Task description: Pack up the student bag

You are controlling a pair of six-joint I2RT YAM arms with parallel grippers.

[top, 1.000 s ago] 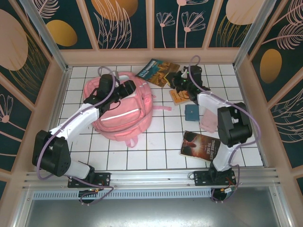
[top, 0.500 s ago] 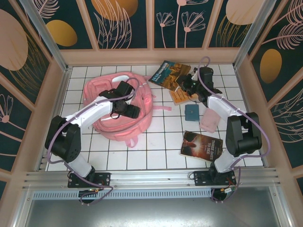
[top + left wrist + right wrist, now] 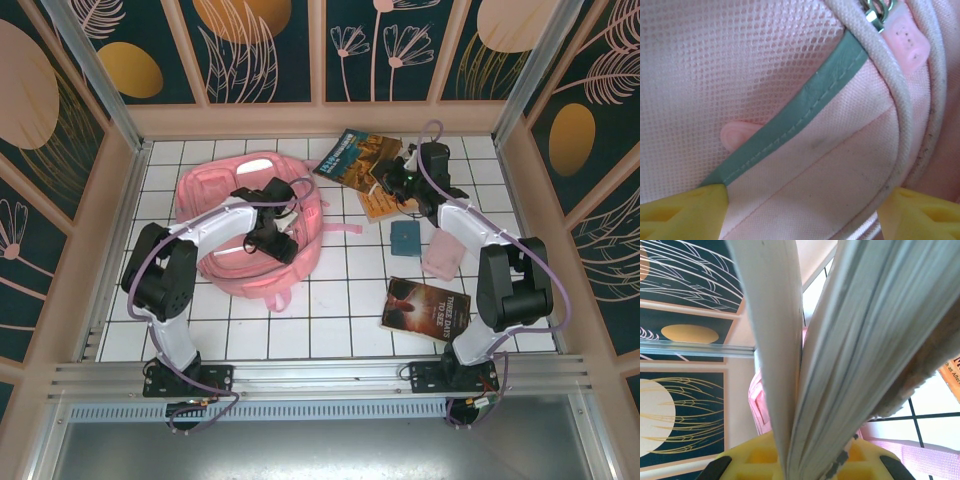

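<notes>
My right end effector (image 3: 397, 182) clamps a book (image 3: 352, 155); my left end effector (image 3: 274, 237) gapes empty, the bag (image 3: 225, 200) beneath it. Packing looks barely started; other books (image 3: 425, 308) wait nearby.

Left forearm points toward 2 o'clock, left gripper (image 3: 280, 240) spread wide, apparently facing down. Right arm reaches toward 11 o'clock, right gripper (image 3: 390, 180) clamping a book (image 3: 855, 340).

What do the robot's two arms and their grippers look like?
Both the left arm and the right arm have white links and black joints. A purple cable runs along each. The gripper fingers are yellow.
</notes>
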